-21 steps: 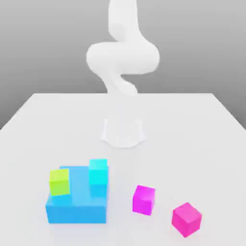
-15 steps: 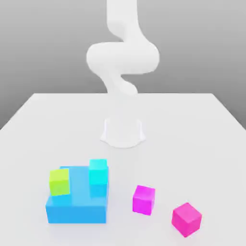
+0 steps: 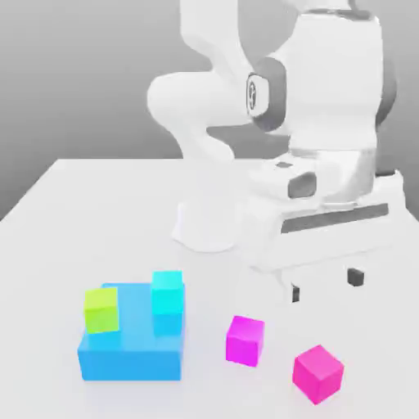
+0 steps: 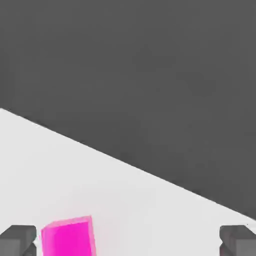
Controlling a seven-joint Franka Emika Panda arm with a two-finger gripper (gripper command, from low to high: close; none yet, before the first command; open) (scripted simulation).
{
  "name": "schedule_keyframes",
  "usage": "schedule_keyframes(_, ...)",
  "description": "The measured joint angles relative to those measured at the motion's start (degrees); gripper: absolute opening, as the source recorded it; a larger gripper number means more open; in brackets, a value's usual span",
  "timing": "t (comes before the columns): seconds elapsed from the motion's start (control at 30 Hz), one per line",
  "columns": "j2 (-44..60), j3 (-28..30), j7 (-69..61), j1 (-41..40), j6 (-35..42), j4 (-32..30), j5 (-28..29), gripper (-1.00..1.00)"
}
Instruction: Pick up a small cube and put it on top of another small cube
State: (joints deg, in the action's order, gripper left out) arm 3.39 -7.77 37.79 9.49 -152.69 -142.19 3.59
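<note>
The white arm (image 3: 245,106) is leaning in over the worktop (image 3: 65,245), its end effector (image 3: 325,285) hanging with jaws spread wide, gripping nothing. Just below it, toward the exterior view's right, the pink cube (image 3: 317,373) is sitting on the worktop. The fuchsia cube (image 3: 245,340) is sitting near it, apart. Over on the exterior view's left, the blue block (image 3: 131,348) is carrying a green cube (image 3: 101,309) and a cyan cube (image 3: 167,293).
</note>
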Motion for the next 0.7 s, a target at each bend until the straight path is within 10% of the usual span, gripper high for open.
schedule_keyframes(0.3,18.75,1.98,1.21,3.82,-11.51,-0.08,4.29,0.00)
schedule_keyframes(0.33,19.94,2.40,1.47,4.16,-12.46,0.15,4.64,-1.00)
schedule_keyframes(0.7,12.75,0.15,-0.20,2.43,-6.67,-1.29,2.40,-1.00)
